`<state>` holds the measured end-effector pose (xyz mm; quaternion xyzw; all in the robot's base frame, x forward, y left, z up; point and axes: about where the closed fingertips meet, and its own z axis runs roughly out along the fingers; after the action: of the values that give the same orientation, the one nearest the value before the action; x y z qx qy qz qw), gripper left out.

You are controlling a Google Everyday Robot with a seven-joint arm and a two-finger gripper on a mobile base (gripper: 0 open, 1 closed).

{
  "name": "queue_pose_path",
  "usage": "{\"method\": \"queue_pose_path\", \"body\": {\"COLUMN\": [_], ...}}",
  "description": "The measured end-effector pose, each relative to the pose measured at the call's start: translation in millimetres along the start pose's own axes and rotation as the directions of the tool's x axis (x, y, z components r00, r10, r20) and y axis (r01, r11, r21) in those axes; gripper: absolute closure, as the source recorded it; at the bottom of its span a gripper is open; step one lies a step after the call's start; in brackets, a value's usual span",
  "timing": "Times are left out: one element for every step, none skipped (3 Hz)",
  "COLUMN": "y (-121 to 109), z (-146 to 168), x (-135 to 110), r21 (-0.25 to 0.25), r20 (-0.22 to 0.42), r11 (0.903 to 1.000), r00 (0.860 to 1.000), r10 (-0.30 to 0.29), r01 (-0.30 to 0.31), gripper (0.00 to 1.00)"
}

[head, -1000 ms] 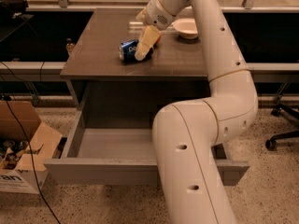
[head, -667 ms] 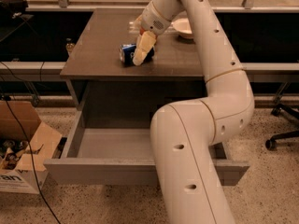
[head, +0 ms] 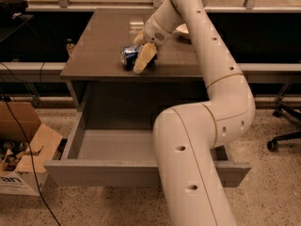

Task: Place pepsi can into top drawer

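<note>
The pepsi can (head: pixel 129 55) lies on its side near the front edge of the grey-brown cabinet top (head: pixel 94 51). My gripper (head: pixel 141 51) is down at the can's right end. One cream finger (head: pixel 144 59) stands in front of the can and the other is behind it; the jaws look open around it. The can rests on the top. The top drawer (head: pixel 70 171) is pulled out below the cabinet top, and its grey interior (head: pixel 113 145) holds nothing. My arm crosses in front of the drawer's right half.
A white bowl (head: pixel 182 30) sits on the cabinet top behind my arm. An open cardboard box (head: pixel 23 159) with cables over it stands on the floor at the left. An office chair base (head: pixel 282 138) is at the right.
My gripper has come down and slightly toward the front, closing in on the can. The can has shifted slightly toward the front edge and the drawer has not moved.
</note>
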<state>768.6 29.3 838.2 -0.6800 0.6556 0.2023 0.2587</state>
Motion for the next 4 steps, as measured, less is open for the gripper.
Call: {"method": "queue_pose_path", "body": {"y": [1,3,9,25], "z": [-9,-27,-47,-67], "x": [14,19,15,10], "r21": [0.009,0.03,0.046,0.038], "r20": [-0.031,-0.059,-0.058,-0.01], "r11": [0.9996,0.9988,0.9969,0.9904], "r00": [0.999,0.997,0.996,0.991], "r10": [0.026,0.041,0.066,0.133], "r01": [-0.026,-0.04,-0.064,-0.133], "gripper": [0.42,0.65,0.89,1.0]}}
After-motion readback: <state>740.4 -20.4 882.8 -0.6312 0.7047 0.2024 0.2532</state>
